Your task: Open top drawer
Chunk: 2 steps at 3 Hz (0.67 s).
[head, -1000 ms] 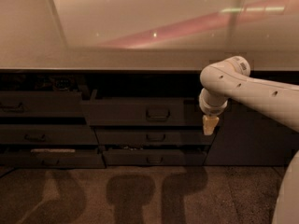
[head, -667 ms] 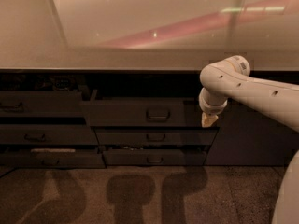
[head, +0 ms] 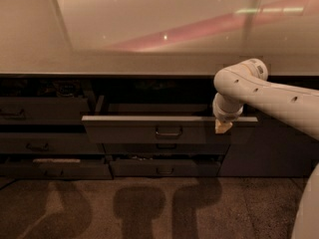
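Observation:
The top drawer [head: 129,129] is a wide dark grey-brown front with a small loop handle [head: 168,131] at its centre. It stands pulled out from the cabinet under the counter, with its shallow tray dark behind it. My gripper [head: 223,126] hangs from the white arm [head: 269,93] that comes in from the right. Its tan tip is at the upper edge of the drawer front, right of the handle and apart from it.
A pale glossy countertop [head: 149,29] runs above the cabinet. Narrower dark drawers [head: 40,113] stack at the left, some ajar. Two more drawers [head: 164,169] sit below the top one. Brown floor [head: 149,208] lies in front, with shadows on it.
The top drawer front has come out farther toward the camera and now looks wider and lower. The gripper tip is at about the same height and stays at the drawer's right part.

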Each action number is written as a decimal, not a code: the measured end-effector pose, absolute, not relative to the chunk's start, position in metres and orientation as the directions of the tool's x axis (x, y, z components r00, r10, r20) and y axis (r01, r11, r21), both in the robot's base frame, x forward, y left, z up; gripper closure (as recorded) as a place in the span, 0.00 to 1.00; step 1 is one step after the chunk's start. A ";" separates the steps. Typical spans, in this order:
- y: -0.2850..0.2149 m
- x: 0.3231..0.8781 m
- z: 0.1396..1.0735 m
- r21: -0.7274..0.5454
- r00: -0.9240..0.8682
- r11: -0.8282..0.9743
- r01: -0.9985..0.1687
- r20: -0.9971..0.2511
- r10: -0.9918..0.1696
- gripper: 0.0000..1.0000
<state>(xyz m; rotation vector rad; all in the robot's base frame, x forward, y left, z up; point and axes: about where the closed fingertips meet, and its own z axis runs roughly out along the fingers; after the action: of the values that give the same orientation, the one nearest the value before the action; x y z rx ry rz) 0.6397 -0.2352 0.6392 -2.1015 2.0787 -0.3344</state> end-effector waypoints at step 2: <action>-0.234 0.634 0.642 -0.269 0.015 -0.027 -0.963 0.045 -0.999 1.00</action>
<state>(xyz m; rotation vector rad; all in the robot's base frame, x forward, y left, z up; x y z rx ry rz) 0.6344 -0.2338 0.6417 -2.1156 2.0706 -0.3329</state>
